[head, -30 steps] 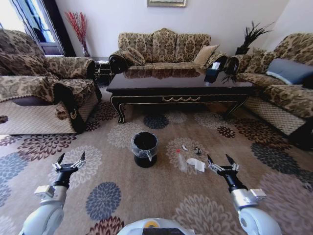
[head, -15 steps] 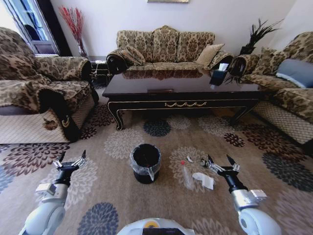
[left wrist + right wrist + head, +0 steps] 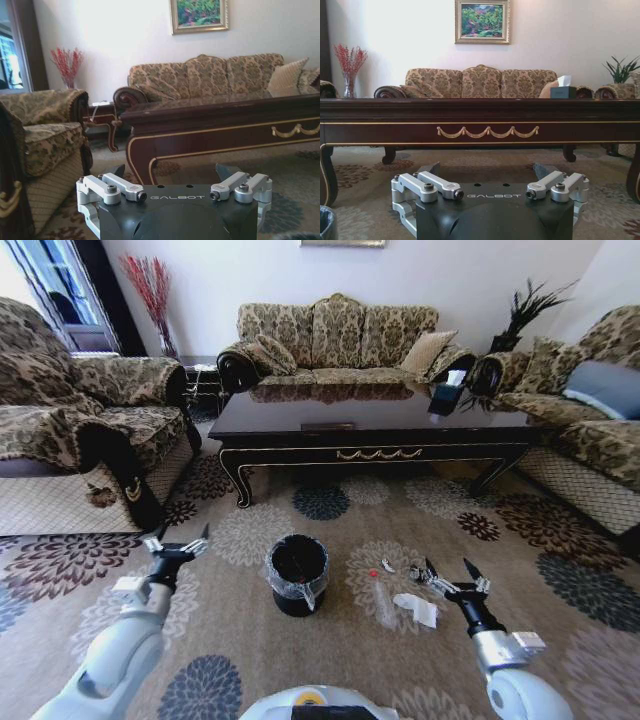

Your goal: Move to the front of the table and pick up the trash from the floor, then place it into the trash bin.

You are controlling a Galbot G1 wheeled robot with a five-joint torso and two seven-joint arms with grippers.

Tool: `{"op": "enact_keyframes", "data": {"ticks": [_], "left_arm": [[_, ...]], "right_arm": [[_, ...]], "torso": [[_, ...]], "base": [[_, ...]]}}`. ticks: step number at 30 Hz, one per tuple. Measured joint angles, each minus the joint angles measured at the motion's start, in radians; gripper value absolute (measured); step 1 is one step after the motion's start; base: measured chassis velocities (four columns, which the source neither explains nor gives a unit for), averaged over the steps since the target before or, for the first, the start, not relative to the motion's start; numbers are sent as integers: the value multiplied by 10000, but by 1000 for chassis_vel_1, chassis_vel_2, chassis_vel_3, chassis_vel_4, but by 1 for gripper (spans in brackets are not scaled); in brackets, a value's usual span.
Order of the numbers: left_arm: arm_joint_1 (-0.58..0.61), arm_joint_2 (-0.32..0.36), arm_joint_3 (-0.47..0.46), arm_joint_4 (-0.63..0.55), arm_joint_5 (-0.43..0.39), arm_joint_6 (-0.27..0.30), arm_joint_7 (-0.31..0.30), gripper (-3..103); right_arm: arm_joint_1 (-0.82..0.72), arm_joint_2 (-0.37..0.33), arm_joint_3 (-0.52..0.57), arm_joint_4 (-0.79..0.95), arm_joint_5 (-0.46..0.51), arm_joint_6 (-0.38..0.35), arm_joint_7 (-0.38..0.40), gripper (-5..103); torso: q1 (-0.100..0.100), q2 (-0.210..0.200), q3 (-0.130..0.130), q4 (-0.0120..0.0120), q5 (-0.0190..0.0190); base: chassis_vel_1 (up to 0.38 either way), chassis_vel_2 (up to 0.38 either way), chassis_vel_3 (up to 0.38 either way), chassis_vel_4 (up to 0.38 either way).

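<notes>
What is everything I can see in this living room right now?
Table: one, glossy black, in front of the far sofa.
Trash bin: one, black, clear liner, on the carpet.
Trash: a few scraps, white, clear, red, right of the bin.
Floor: tan flowered carpet.
Sofas: three, brown patterned, one by the far wall, one on each side.
Tissue box: one, dark, on the table.
Left gripper: jaws open, left of the bin.
Right gripper: jaws open, beside the scraps.

Both arms reach forward and low, the left gripper (image 3: 178, 541) with its fingers spread wide and raised a little higher than the right gripper (image 3: 453, 574), which is also spread wide, and each wrist is turned so the fingertips point ahead.
</notes>
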State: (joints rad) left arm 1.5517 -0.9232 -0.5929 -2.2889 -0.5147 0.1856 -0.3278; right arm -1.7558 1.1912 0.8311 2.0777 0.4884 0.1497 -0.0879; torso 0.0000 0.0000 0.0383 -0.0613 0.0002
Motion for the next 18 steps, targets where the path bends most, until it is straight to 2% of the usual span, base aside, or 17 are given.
{"op": "enact_keyframes", "data": {"ticks": [5, 7, 9, 11, 12, 14, 15, 17, 18], "left_arm": [[-749, 401, 1299, 423, -99, 262, -198, 100], [-839, 453, 1436, 490, -203, 330, -258, 100], [-1127, 601, 1809, 677, -655, 585, -475, 103], [-1534, 745, 2158, 913, -1267, 837, -686, 95], [-1534, 745, 2158, 913, -1267, 837, -686, 95], [-2115, 919, 2546, 1195, -2009, 1016, -759, 84], [-2373, 986, 2718, 1307, -2268, 1070, -785, 84], [-3071, 1113, 3229, 1539, -2961, 1246, -883, 92], [-3071, 1113, 3229, 1539, -2961, 1246, -883, 92]], "right_arm": [[-11, -14, -25, -83, 15, 2, -2, 100], [-6, -17, -47, -105, 13, 4, -3, 100], [23, -29, -133, -170, -2, 4, -4, 100], [51, -20, -221, -204, -38, 4, -3, 100], [51, -20, -221, -204, -38, 4, -3, 100], [89, 4, -306, -214, -73, 3, 18, 100], [105, 16, -340, -215, -91, -1, 29, 100], [129, 43, -402, -217, -135, -18, 64, 100], [129, 43, -402, -217, -135, -18, 64, 100]], "torso": [[0, 0, 1, -12, -4], [0, 0, 1, -12, -4], [-1, 0, 0, -5, -1], [0, 0, 1, -4, -2], [0, 0, 1, -4, -2], [0, 0, 1, -7, -3], [0, 0, 1, -7, -2], [0, 0, 1, -7, -2], [0, 0, 1, -7, -2]], "base": [[0, 0, 0, 0], [0, 0, 0, 0], [0, 0, 0, 0], [0, 0, 0, 0], [0, 0, 0, 0], [0, 0, 0, 0], [0, 0, 0, 0], [0, 0, 0, 0], [0, 0, 0, 0]]}}
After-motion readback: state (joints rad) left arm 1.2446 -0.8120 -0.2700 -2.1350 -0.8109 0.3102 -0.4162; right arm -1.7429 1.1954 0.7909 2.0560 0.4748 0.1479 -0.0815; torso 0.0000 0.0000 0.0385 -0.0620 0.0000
